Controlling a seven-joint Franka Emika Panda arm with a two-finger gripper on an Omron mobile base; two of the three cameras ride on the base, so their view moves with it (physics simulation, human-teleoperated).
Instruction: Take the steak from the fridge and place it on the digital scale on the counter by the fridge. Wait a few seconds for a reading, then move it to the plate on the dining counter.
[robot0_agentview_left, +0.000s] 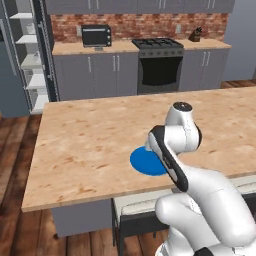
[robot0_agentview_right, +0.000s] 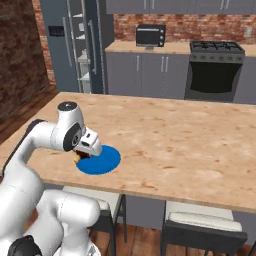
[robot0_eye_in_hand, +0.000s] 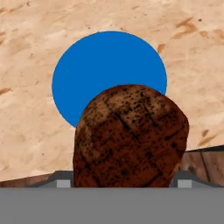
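Brown steak (robot0_eye_in_hand: 129, 138) upright in pincer (robot0_eye_in_hand: 120, 183), above plate (robot0_eye_in_hand: 100, 65)

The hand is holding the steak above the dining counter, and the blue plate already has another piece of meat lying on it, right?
Not quite. The plate is bare: the hand view shows plain blue with nothing lying on it. The rest holds: the hand carries the steak above the dining counter, near the plate's edge.

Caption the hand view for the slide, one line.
Steak held in the gripper, poised above the blue plate on the wood-grain dining counter.
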